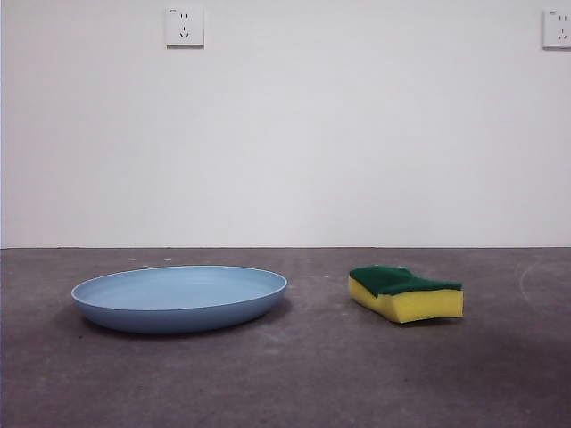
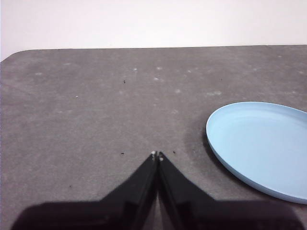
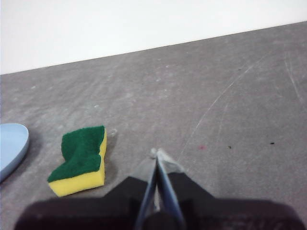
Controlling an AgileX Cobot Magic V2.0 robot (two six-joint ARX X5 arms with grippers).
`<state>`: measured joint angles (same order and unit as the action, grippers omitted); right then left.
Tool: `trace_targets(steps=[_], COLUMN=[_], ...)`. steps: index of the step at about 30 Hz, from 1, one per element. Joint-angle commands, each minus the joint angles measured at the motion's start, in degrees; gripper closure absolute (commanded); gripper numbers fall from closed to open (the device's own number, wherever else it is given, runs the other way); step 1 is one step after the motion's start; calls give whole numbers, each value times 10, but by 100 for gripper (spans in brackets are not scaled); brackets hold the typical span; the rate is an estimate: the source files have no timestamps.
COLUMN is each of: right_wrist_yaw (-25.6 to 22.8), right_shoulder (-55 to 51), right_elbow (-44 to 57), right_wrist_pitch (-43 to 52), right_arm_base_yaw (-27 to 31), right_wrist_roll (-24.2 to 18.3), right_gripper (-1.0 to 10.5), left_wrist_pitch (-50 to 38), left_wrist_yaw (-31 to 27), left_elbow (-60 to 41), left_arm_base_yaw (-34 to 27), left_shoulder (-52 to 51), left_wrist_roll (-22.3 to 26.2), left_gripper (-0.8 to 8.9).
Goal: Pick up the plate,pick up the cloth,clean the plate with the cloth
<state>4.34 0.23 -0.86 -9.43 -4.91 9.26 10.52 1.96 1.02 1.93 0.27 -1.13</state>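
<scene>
Left gripper (image 2: 157, 155): hanging above bare table, jaws pressed together tip to tip, gripping nothing; plate just off to one side of it.
Right gripper (image 3: 157, 154): hovering over the table beside the cloth, jaws closed to a thin slit, carrying nothing.
Plate (image 1: 179, 298): light blue, lying flat and upright on the grey table (image 1: 303, 374), toward its left part in the front view, untouched.
Cloth (image 1: 406, 292): yellow sponge lying green side up, resting right of the plate, apart from it, nearer the table's right edge.
Wall sockets (image 1: 184, 26): sitting high on the white wall beyond the table's far edge.
</scene>
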Motion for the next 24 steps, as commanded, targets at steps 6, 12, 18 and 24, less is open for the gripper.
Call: trace_targets(steps=[6,12,18,24], right_wrist_yaw=[3,26,74,150], right_shoulder=[-1,35,143,271], right_elbow=[-1,-47,-141,-258], right_wrist_pitch=[-11,-19,-47,-102], right_arm_base_yaw=[0,0,0,0], right_wrist_roll=[71,137,137,97], right_gripper=[952,956,956,955], left_wrist_pitch=[-4,1,37,76], left_wrist_yaw=[3,32,44,82], left_elbow=[-6,30,114,208], left_arm_base_yaw=[-2,-2,-1,-1], left_shoulder=[-2,3,59,164], left_wrist_roll=[-46,-116,-128,-127], left_gripper=[819,820,820,820])
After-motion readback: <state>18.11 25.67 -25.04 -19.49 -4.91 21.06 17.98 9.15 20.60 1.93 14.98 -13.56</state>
